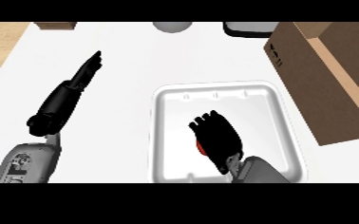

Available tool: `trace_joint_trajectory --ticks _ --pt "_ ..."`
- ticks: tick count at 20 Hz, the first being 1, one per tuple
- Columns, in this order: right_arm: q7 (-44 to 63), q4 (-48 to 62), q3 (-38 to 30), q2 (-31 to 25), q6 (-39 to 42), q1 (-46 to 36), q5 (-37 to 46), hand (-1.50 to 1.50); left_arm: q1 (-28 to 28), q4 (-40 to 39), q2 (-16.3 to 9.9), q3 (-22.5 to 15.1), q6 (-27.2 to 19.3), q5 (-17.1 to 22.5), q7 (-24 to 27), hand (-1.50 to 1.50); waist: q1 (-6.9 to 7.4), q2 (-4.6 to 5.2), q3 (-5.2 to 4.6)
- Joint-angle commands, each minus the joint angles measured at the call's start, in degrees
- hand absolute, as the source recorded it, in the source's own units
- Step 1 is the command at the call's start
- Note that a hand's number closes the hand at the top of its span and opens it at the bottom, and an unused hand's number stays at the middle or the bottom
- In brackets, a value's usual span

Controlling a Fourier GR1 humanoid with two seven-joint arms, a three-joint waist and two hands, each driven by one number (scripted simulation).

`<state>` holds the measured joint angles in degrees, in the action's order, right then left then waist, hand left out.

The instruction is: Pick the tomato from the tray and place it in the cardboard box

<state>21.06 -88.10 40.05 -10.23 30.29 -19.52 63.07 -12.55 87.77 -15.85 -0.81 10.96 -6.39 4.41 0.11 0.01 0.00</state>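
**Right hand closes over tomato in white tray**

The robot's right hand [216, 135] lay inside the white tray [284, 118], palm down, its black fingers curled over the tomato [200, 147], of which only a red sliver showed at the hand's left edge. The fruit sat in the lower middle of the tray, largely hidden beneath the palm; whether it was lifted off the tray floor could not be told from the head view. The left hand [88, 69] rested well apart on the white counter [119, 109], fingers straight and together, pointing away from the robot and holding nothing.

The cardboard box [316, 80] stood open just beside the tray's right rim, its brown walls rising above the counter. A grey rounded object [172, 26] and a dark-rimmed item [247, 28] sat at the counter's far edge.

A tomato is judged light, round and smooth-skinned, so apt to roll or slip, and soft enough to bruise if squeezed. The sound hold would be around its widest part, fingers on one side and thumb opposite, cradling rather than pinching, before carrying it right over the box wall.
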Motion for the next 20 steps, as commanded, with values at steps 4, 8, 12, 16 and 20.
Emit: trace_joint_trajectory --ticks 4,8,12,16,20 --pt "-10.1 3.9 0.7 -0.8 -8.6 -1.8 4.4 1.5 -0.6 -3.0 1.1 1.1 0.2 -1.0 2.8 0.0 0.0 0.05 0.0" --pt "-12.4 2.6 2.3 -2.5 -14.8 1.5 8.1 1.5 -0.7 0.8 4.2 -1.5 -2.0 -2.9 -2.4 0.0 -0.16 -0.02 0.02" --pt "-12.7 9.8 -6.1 2.5 -16.1 -4.8 6.2 1.5 3.1 1.9 1.1 1.1 1.8 -0.6 1.6 0.0 0.57 0.08 0.01" --pt "-0.9 15.8 -24.5 6.3 -15.7 -11.1 -0.1 1.5 -1.0 0.9 0.9 1.1 2.0 -0.3 0.3 0.0 1.56 1.24 0.15" --pt "3.8 25.1 -32.9 7.0 -22.0 -22.2 0.5 1.5 -1.9 -0.6 2.1 -0.7 1.5 -1.9 1.0 0.0 2.61 1.31 0.05"
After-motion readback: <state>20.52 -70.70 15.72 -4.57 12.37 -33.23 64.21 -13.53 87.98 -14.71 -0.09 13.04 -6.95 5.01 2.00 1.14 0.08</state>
